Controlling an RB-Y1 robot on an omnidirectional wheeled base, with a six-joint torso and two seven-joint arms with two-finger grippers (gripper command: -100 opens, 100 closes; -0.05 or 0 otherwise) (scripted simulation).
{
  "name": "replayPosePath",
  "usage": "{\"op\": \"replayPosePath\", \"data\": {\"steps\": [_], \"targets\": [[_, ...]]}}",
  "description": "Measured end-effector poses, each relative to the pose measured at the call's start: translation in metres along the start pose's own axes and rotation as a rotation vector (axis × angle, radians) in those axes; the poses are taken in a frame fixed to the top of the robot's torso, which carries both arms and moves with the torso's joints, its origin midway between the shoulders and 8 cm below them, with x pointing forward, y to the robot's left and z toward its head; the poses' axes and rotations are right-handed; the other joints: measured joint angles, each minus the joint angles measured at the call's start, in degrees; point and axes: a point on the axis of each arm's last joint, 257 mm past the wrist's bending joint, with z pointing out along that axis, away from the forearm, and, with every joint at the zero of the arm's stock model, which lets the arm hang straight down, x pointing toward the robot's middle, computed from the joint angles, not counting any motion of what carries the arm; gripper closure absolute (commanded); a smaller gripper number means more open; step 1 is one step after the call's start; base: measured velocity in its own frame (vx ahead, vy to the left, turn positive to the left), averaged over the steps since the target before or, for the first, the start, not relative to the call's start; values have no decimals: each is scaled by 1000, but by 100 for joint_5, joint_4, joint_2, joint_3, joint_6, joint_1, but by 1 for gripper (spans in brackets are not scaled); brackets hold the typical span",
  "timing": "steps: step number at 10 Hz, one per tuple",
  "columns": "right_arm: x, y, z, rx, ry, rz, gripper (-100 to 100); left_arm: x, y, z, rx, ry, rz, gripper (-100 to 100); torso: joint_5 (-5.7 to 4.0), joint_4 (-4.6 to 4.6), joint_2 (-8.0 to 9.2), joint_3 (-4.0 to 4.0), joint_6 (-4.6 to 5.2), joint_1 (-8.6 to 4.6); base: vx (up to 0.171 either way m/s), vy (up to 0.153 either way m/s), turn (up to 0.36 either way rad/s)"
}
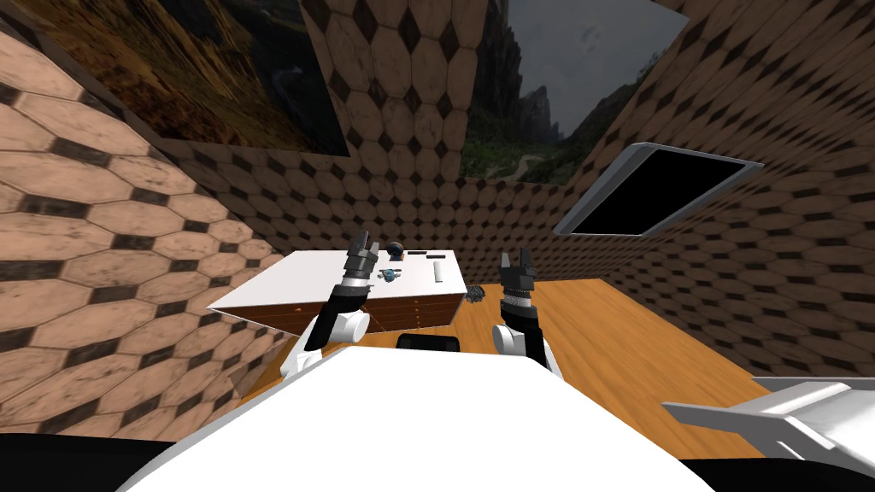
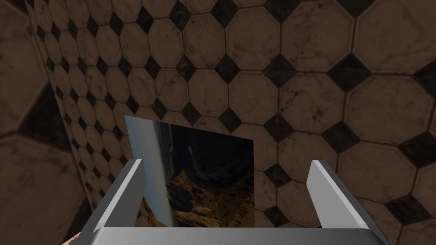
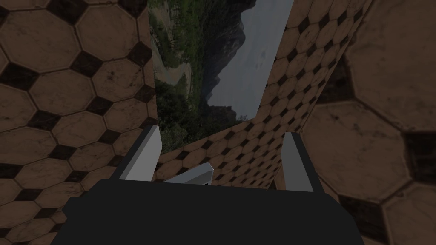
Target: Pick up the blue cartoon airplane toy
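The left gripper [image 1: 363, 248] is hanging over the white-topped chest of brown wooden drawers [image 1: 282, 295]. Its two thin grey fingers [image 2: 121, 193] are standing spread with nothing between them, and it is pointing up at the tiled wall, not down at the top. Just to the right of those jaws, slightly nearer the robot than their tips, the small blue cartoon airplane toy [image 1: 390, 274] is lying untouched on the white top. Beyond it a small dark round object [image 1: 395, 249] and a flat black bar [image 1: 425, 254] are sitting, with a short white stick [image 1: 437, 272] further right. The right gripper [image 1: 514, 259] is waiting past the chest's edge over the orange wooden floor, jaws likewise spread and empty. I'd judge the reach is only getting under way. Next the left wrist needs tipping downward and shifting right, so the open jaws are straddling the toy before they close.
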Motion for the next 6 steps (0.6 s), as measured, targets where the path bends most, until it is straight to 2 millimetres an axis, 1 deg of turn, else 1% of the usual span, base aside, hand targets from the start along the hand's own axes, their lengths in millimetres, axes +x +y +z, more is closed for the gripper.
{"op": "replayPosePath", "data": {"steps": [3, 6], "targets": [[0, 0, 0, 0, 0, 0, 0, 2, 18, 0, -71, 16, 21, -100, 0, 0, -1, 0, 1, 2, -7, -19, 30], [0, 0, 0, 0, 0, 0, 0, 7, 44, 0, -159, 32, 47, -100, -1, 0, 0, 0, 1, -1, -10, -26, 32]]}}
